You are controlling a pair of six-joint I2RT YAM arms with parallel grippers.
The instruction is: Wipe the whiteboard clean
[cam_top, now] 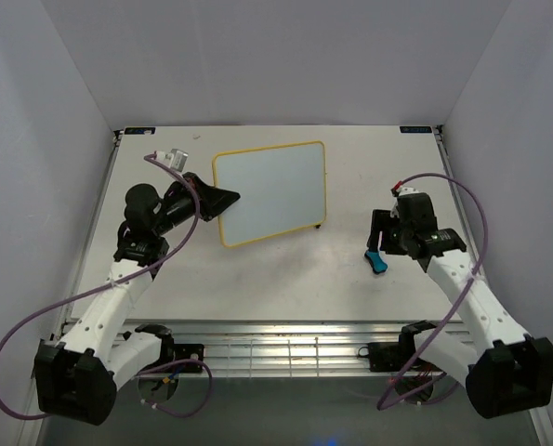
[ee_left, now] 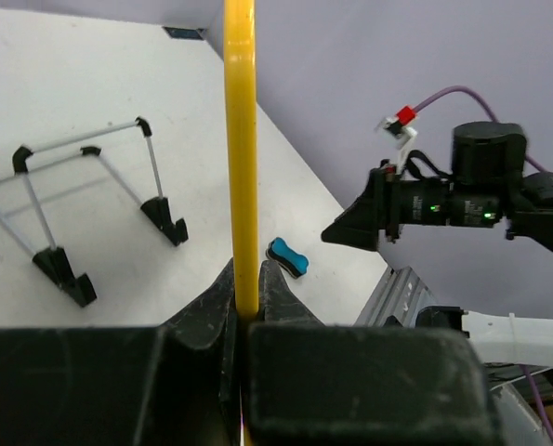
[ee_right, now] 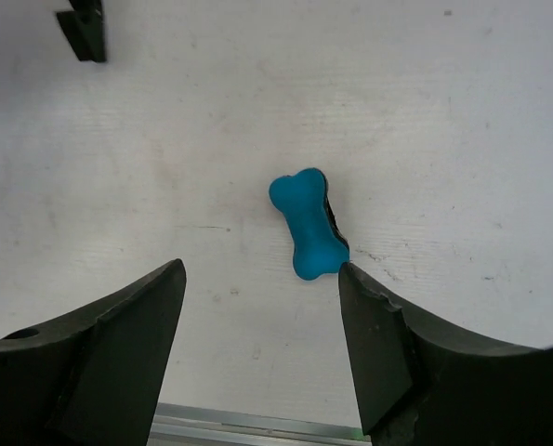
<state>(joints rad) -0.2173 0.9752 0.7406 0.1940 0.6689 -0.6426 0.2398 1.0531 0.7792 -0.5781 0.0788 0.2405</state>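
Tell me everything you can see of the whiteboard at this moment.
The whiteboard is a small rectangular white panel with rounded corners and a thin yellow frame. In the top view its face looks blank, with no writing visible. The left gripper is shut on the edge nearest the left arm, and the frame is pinched between its fingers. The board is off the black wire stand, which stands on the table beneath it. Whether any corner touches the table cannot be told.

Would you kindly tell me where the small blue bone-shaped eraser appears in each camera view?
Top external: the blue bone-shaped eraser lies right of centre, by the right gripper.
Left wrist: eraser near centre.
Right wrist: eraser at centre, above the fingers.
Shared landmark: the right gripper, visible in all three.
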